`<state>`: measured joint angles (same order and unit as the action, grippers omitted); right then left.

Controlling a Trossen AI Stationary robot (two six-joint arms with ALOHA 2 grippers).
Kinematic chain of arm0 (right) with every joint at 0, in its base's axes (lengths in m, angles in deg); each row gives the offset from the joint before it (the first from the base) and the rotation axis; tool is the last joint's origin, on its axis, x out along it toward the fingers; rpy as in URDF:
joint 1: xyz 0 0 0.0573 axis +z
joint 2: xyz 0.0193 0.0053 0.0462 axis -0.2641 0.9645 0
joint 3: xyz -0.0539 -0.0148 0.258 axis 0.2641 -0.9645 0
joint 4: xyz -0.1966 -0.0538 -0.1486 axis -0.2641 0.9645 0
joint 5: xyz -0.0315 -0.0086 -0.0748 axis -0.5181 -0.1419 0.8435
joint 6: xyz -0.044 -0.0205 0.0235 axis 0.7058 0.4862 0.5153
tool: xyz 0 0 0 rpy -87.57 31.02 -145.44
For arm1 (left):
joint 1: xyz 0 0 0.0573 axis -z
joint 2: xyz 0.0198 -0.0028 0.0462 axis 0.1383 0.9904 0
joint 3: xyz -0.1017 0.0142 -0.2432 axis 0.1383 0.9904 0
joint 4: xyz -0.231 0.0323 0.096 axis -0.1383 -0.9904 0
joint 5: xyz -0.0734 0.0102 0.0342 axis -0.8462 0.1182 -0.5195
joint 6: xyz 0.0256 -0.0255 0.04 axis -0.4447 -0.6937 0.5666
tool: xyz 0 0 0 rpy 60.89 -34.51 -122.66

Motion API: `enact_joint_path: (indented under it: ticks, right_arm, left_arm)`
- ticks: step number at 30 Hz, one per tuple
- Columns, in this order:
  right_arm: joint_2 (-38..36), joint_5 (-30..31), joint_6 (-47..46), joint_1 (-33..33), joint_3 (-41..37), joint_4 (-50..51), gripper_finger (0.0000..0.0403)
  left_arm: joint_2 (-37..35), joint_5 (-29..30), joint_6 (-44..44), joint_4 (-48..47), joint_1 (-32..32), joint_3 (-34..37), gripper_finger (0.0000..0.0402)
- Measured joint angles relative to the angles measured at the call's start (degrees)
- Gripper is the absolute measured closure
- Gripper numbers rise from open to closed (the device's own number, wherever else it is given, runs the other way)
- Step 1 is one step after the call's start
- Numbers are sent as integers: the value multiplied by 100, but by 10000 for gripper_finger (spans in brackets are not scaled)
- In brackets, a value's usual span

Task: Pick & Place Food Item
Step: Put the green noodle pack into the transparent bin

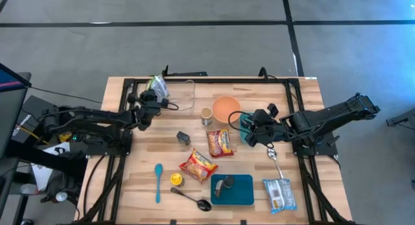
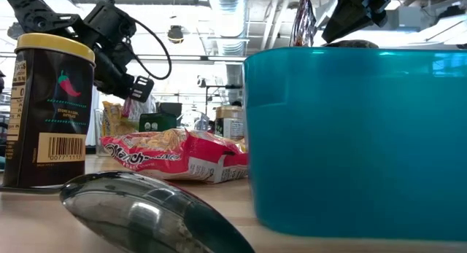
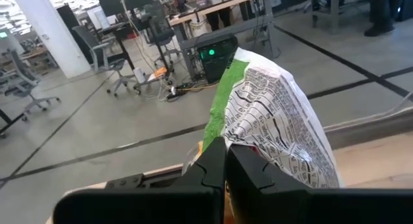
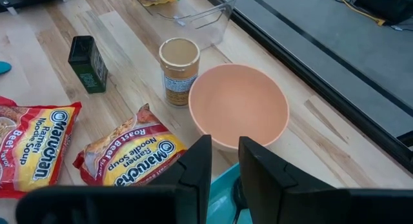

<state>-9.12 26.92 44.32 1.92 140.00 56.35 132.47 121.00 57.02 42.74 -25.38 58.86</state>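
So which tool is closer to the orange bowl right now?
The right. The right tool sits just beside the orange bowl, over a teal container. The left tool is farther off, across the table, shut on a green-and-white bag.

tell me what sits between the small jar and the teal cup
The peach bowl sits between the jar and the teal cup, clearest in the high view.

The right hand (image 4: 224,164) hung over a teal edge (image 4: 222,197), its fingers (image 4: 197,166) parted by a narrow gap. Ahead on the wooden surface (image 4: 335,143) sat a peach bowl (image 4: 238,105), a small jar (image 4: 179,70) touching it, a dark green box (image 4: 88,63), two ramen packets (image 4: 132,155) and a clear container (image 4: 203,17).
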Motion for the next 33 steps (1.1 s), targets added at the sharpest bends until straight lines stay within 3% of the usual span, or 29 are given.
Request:
enact_joint_path:
  ticks: [8,20,33]
  right_arm:
    - [0,0,0,0,0,0,331]
    - [1,-2,42,0,0,0,331]
    - [0,-4,42,0,0,0,331]
  left_arm:
    - [397,-4,-187,-31,-18,0,401]
    - [450,-7,-325,-26,-22,0,399]
    - [448,-34,-327,-26,-22,0,358]
